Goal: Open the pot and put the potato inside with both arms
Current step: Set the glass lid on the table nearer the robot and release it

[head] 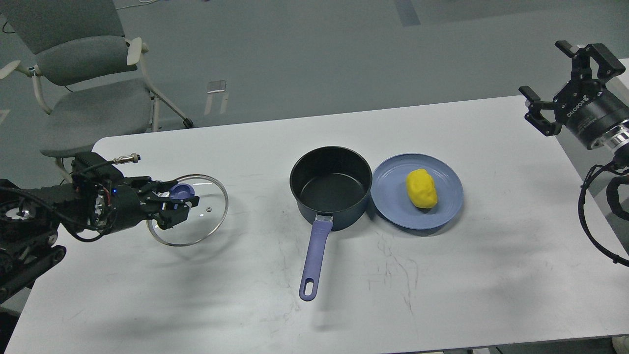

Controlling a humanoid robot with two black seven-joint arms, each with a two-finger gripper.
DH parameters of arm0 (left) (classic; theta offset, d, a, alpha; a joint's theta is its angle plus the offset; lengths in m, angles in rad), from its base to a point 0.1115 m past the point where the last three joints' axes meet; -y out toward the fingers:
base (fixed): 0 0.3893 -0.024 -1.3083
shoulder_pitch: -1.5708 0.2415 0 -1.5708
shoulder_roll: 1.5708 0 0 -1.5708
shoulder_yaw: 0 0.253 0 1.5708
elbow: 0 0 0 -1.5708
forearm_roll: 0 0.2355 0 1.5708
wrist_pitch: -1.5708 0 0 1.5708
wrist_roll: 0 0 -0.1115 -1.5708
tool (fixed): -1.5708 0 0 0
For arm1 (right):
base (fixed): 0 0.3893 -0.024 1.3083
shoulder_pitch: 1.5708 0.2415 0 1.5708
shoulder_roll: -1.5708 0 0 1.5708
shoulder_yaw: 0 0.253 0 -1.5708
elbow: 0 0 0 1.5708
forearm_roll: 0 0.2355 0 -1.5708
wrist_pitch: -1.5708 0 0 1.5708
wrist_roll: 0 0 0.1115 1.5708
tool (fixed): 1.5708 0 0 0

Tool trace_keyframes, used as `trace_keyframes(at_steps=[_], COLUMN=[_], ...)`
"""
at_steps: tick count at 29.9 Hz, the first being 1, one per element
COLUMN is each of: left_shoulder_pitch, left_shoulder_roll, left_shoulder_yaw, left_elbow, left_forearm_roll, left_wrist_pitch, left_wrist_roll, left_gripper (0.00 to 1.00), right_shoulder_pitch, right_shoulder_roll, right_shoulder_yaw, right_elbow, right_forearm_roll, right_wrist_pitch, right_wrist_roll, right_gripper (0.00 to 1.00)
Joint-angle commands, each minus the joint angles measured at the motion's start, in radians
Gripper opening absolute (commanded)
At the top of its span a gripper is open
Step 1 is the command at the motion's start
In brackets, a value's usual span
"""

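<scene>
While the pot [330,187] sits lidless near the middle of the white table [442,275], the count is pretty simple: one pot, one lid, one plate, one potato, two arms. The pot's black inside has nothing in it, and its long periwinkle handle [314,260] runs toward the near edge of the table, ending in a slotted hole.

The single glass lid [189,210] is off to the left, well apart from the pot, raised off the table surface and held tilted. The left gripper [178,202] comes in from the left edge and has its fingers closed around the lid's blue knob [181,190], so it's holding the lid.

The one potato [421,188], bright yellow and lumpy, is lying on the blue plate [393,206], slightly right of the plate's center. The plate is just beside the pot on its right, and their edges look like they touch or nearly do.

The right gripper [555,81] is up at the far right edge of the table, raised off the surface and well apart from the plate and potato. Its two black fingers are spread wide with nothing between them.

Past the far left corner of the table there's one grey chair [88,88] on the grey floor.
</scene>
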Motion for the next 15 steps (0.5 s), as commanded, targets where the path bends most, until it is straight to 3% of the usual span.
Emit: trace_keyframes(at_steps=[1, 8, 11, 15], left_shoulder_pitch=[0.034, 0.062, 0.067, 0.091], left_shoulder_roll=[-0.014, -0.036, -0.042, -0.072], left_shoulder_yaw=[-0.022, -0.023, -0.023, -0.023], left_elbow=[0.022, 0.048, 0.068, 0.094], left_forearm_roll=[0.003, 0.003, 0.003, 0.003], left_wrist_pitch=[0.013, 0.019, 0.031, 0.036], left_wrist_roll=[0.0, 0.0, 0.0, 0.0], left_gripper=[0.54, 0.57, 0.65, 0.65], right_shoulder_pitch=[0.0, 0.0, 0.0, 0.0], right_shoulder_roll=[0.0, -0.009, -0.011, -0.015], right_shoulder_yaw=[0.0, 0.0, -0.001, -0.001], right_elbow=[0.0, 0.001, 0.002, 0.002], right_forearm_roll=[0.0, 0.0, 0.0, 0.0], right_wrist_pitch=[0.0, 0.0, 0.0, 0.0], right_wrist_roll=[0.0, 0.0, 0.0, 0.0], right_gripper=[1.0, 1.0, 1.0, 1.0])
